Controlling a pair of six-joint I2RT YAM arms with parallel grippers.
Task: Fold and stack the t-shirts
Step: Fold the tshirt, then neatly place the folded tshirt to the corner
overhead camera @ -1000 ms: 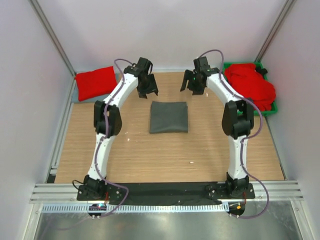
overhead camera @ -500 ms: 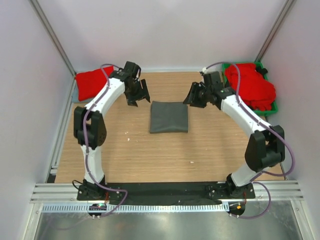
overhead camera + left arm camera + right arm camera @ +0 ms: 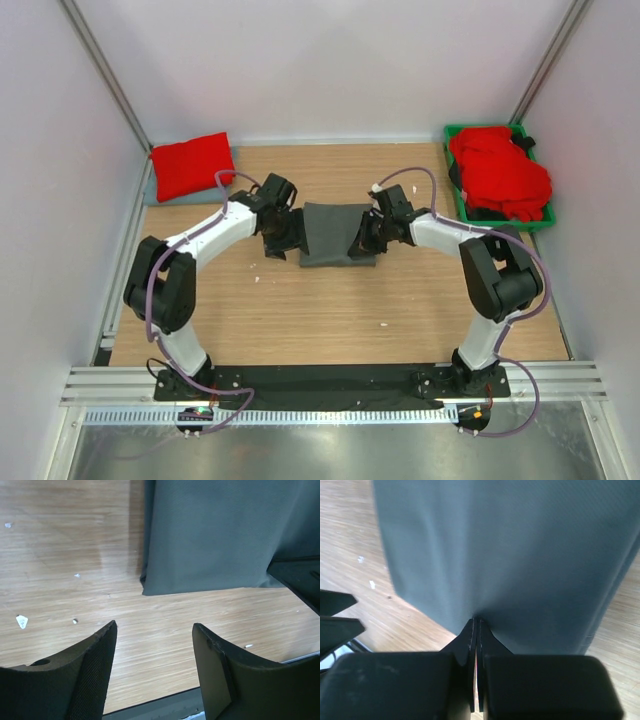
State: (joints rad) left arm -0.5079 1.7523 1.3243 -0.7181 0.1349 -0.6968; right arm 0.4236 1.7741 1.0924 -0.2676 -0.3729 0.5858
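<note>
A folded dark charcoal t-shirt [image 3: 338,232] [image 3: 215,535] [image 3: 510,545] lies flat mid-table. My left gripper [image 3: 283,240] [image 3: 154,625] hovers low over bare wood just off the shirt's near left corner, open, with nothing between its fingers. My right gripper [image 3: 358,245] [image 3: 476,619] is shut, its tips pressed against the shirt near its front edge, where the cloth creases slightly. No cloth shows between the jaws. A folded red t-shirt [image 3: 192,165] rests at the back left. Crumpled red t-shirts [image 3: 500,170] fill the bin.
The green plastic bin [image 3: 545,222] stands at the back right corner. A pale blue-grey cloth edge [image 3: 150,193] peeks from under the folded red shirt. White walls and metal posts close in both sides. Small white specks [image 3: 21,621] dot the wooden table.
Both arms have swung forward from the back of the table to the grey shirt's two sides. The right gripper has closed from open to shut.
</note>
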